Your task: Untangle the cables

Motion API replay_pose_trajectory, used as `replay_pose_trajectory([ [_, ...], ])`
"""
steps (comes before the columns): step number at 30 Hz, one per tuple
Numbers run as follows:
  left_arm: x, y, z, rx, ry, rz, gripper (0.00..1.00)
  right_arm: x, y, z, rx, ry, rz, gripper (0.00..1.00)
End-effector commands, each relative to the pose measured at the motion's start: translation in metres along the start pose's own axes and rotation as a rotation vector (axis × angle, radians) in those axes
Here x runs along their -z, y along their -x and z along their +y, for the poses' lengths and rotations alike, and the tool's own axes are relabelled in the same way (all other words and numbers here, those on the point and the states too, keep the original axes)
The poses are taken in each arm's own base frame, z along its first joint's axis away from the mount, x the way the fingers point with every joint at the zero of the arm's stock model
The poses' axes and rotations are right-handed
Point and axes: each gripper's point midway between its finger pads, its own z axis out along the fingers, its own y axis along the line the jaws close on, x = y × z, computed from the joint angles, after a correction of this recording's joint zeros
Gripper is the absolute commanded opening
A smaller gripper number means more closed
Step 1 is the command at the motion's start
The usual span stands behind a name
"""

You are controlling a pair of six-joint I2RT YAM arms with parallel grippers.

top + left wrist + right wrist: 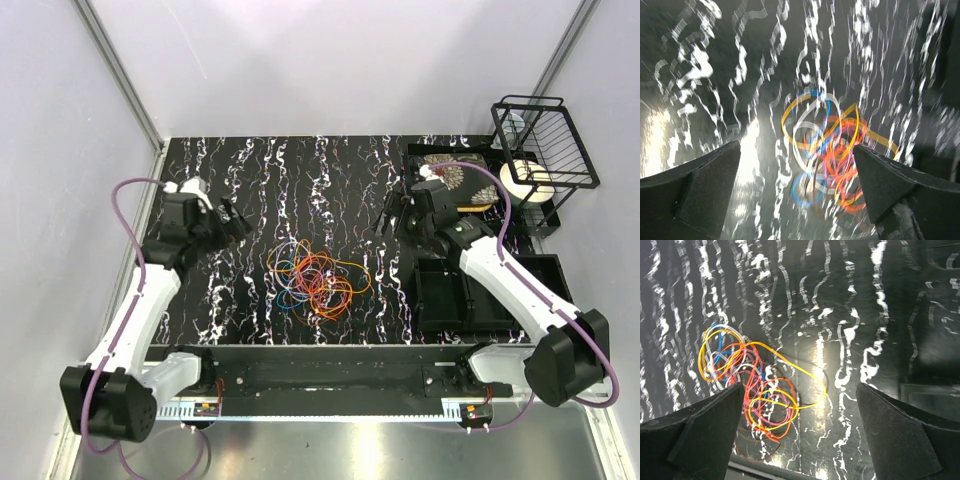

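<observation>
A tangle of thin cables (317,277), orange, yellow, blue, white, pink and brown, lies on the black marbled table (300,180) near its front middle. It shows blurred in the left wrist view (830,150) and sharp in the right wrist view (752,390). My left gripper (232,222) is open and empty, up and to the left of the tangle. My right gripper (390,215) is open and empty, up and to the right of it. In both wrist views the jaws stand wide apart above the table with nothing between them.
Black trays (470,290) sit at the right edge of the table under my right arm. A black wire basket (545,140) with a white roll (525,180) stands at the back right. A patterned item (450,172) lies behind my right gripper.
</observation>
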Motion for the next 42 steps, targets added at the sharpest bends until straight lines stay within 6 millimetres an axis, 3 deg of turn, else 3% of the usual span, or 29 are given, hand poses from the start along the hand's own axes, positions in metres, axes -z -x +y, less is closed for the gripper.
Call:
replay_pose_trajectory([
  [1, 0.014, -0.023, 0.005, -0.131, 0.087, 0.014, 0.99, 0.009, 0.020, -0.001, -0.025, -0.064, -0.065, 1.00],
  [5, 0.021, -0.032, -0.011, -0.210, 0.050, 0.017, 0.99, 0.006, 0.014, 0.019, 0.012, 0.047, -0.022, 1.00],
  [14, 0.025, -0.053, -0.019, -0.305, 0.096, 0.040, 0.99, -0.006, -0.003, 0.050, -0.033, 0.167, 0.022, 1.00],
  [23, 0.015, -0.095, -0.028, -0.400, 0.139, 0.162, 0.95, -0.013, -0.039, 0.058, -0.043, 0.224, 0.085, 1.00],
  [30, -0.003, -0.125, -0.036, -0.377, 0.124, 0.208, 0.85, -0.015, -0.065, 0.047, -0.013, 0.246, 0.138, 1.00],
  [38, -0.018, -0.105, -0.064, -0.315, 0.097, 0.130, 0.82, -0.014, -0.072, 0.031, 0.095, 0.211, 0.146, 1.00],
  [42, -0.041, -0.103, -0.074, -0.347, 0.138, 0.156, 0.75, -0.013, -0.077, 0.024, 0.117, 0.199, 0.154, 1.00],
])
